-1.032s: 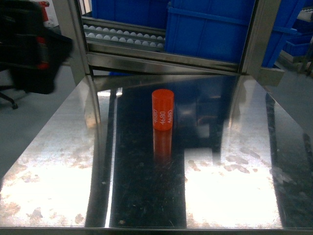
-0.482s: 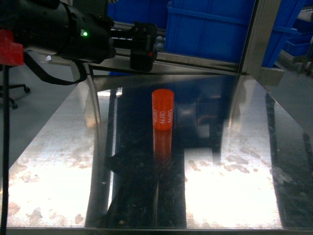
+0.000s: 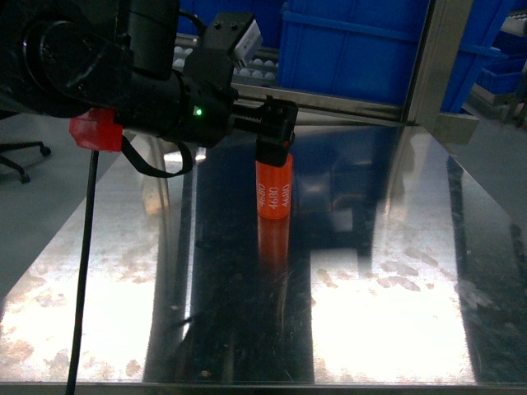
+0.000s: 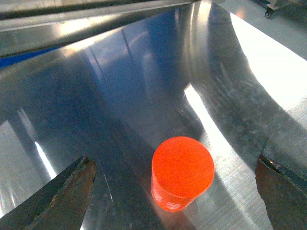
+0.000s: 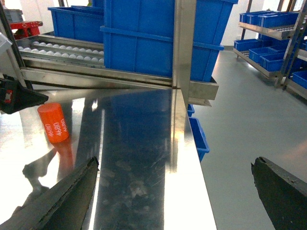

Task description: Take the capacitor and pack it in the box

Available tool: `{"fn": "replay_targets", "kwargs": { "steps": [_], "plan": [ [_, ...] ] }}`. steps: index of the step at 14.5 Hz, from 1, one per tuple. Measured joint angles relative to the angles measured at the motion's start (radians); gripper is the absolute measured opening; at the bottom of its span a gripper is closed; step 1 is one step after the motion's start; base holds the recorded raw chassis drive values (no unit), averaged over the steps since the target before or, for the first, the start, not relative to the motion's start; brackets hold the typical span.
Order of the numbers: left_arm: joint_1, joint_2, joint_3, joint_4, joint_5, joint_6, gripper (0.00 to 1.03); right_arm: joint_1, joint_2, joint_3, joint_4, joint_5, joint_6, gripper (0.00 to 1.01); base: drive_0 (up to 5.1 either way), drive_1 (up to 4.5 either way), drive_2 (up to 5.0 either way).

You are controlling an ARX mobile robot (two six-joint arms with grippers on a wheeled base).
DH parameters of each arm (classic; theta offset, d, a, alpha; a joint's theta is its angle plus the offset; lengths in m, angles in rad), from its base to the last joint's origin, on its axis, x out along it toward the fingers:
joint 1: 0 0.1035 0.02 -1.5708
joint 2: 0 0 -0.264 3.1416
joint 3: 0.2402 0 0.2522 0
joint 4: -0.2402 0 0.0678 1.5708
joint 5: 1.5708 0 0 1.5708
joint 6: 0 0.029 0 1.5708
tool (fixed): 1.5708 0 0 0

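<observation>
Left arm reaches in from the left, wrist bent downward, left gripper (image 3: 275,148) hanging with jaws spread wide; right gripper (image 5: 175,191) likewise spread wide, held off to the side

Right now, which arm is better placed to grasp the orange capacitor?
Left. The left gripper hangs open directly above the capacitor, its fingers on either side of it. The right gripper is also open but off near the table's right edge, with the capacitor far to its left.

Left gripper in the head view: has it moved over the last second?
Yes. The left gripper swung in from the left edge, rightward, and now sits above the orange capacitor, which stayed put.
</observation>
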Motion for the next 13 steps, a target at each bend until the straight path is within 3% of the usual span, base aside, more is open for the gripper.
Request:
{"fn": "replay_targets", "kwargs": {
  "steps": [1,12,13],
  "plan": [
    [-0.003,0.08,0.065,-0.025,0.006,0.024,0.98,0.0,0.0,0.0,0.0,0.0,0.0,0.98,0.0,0.0,0.0],
    [-0.003,0.259,0.199,-0.083,0.006,0.014,0.98,0.0,0.0,0.0,0.0,0.0,0.0,0.98,0.0,0.0,0.0],
    [-0.003,0.26,0.204,-0.092,0.004,0.013,0.92,0.0,0.0,0.0,0.0,0.0,0.0,0.98,0.0,0.0,0.0]
  ]
}}
